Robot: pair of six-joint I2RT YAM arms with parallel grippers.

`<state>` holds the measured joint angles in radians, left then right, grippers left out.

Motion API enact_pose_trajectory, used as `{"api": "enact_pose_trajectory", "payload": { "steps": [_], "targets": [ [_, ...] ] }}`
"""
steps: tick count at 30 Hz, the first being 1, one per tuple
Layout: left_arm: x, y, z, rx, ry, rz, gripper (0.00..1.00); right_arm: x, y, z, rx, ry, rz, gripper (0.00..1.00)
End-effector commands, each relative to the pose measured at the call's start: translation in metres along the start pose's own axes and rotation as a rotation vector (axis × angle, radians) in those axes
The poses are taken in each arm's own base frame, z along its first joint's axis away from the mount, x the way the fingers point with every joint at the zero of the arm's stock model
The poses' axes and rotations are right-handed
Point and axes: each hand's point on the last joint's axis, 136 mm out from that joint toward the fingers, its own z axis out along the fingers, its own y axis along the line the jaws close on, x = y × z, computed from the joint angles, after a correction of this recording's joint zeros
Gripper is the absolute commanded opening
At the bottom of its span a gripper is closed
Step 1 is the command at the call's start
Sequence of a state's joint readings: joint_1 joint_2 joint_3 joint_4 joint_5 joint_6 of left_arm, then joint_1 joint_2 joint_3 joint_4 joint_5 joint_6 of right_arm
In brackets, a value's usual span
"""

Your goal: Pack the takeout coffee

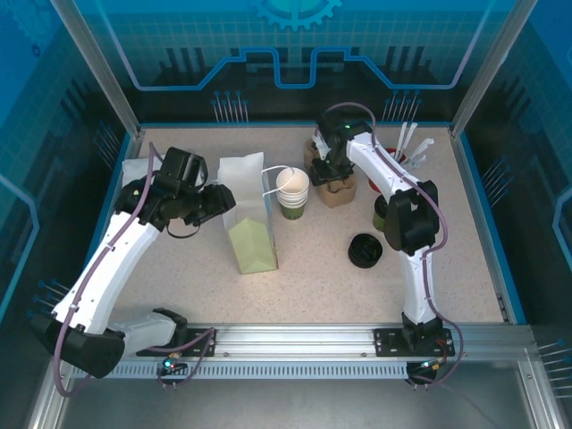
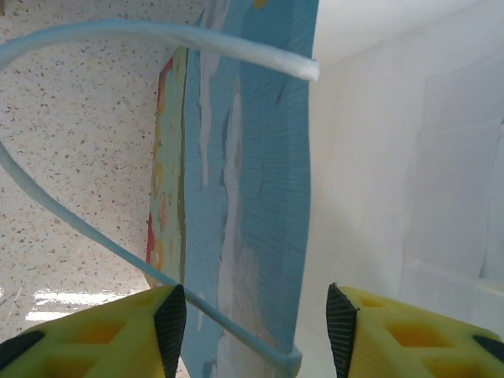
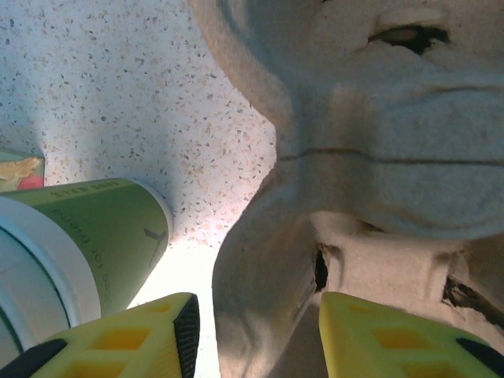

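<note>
We see the left gripper (image 2: 256, 319) with its jaws apart, straddling the upper edge of the paper bag (image 2: 252, 157). The bag's cord handle (image 2: 118, 248) runs between them. The right gripper (image 3: 256, 331) is likewise spread, around a ridge of the pulp cup carrier (image 3: 370, 157), beside the stacked green cups (image 3: 102, 236). The takeout coffee (image 1: 379, 213) sits against the right arm (image 1: 407, 219), mostly hidden. It looks upright, but we cannot be sure.
</note>
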<state>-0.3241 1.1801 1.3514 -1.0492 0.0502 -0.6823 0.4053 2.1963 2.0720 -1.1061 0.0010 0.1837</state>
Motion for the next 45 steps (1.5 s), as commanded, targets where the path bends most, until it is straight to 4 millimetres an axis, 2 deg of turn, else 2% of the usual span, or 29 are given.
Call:
{"api": "enact_pose_trajectory", "payload": {
  "steps": [1,12,28,40,45],
  "targets": [
    [0.002,-0.009,-0.021,0.049,-0.017,0.018,0.56,-0.004,0.007,0.001,-0.026,-0.003,0.002,0.42],
    [0.011,-0.004,-0.046,0.052,-0.029,0.043,0.60,-0.002,0.005,-0.005,-0.016,-0.001,-0.005,0.28],
    [0.004,-0.013,-0.062,0.083,-0.065,0.066,0.60,-0.001,0.001,-0.051,0.012,-0.065,-0.028,0.24],
    [-0.004,-0.035,-0.073,0.175,-0.089,0.072,0.58,0.002,0.000,-0.090,0.028,-0.132,-0.034,0.19],
    [-0.010,-0.063,-0.079,0.265,-0.099,0.080,0.57,0.007,0.001,-0.120,0.032,-0.190,-0.031,0.19]
  ]
}}
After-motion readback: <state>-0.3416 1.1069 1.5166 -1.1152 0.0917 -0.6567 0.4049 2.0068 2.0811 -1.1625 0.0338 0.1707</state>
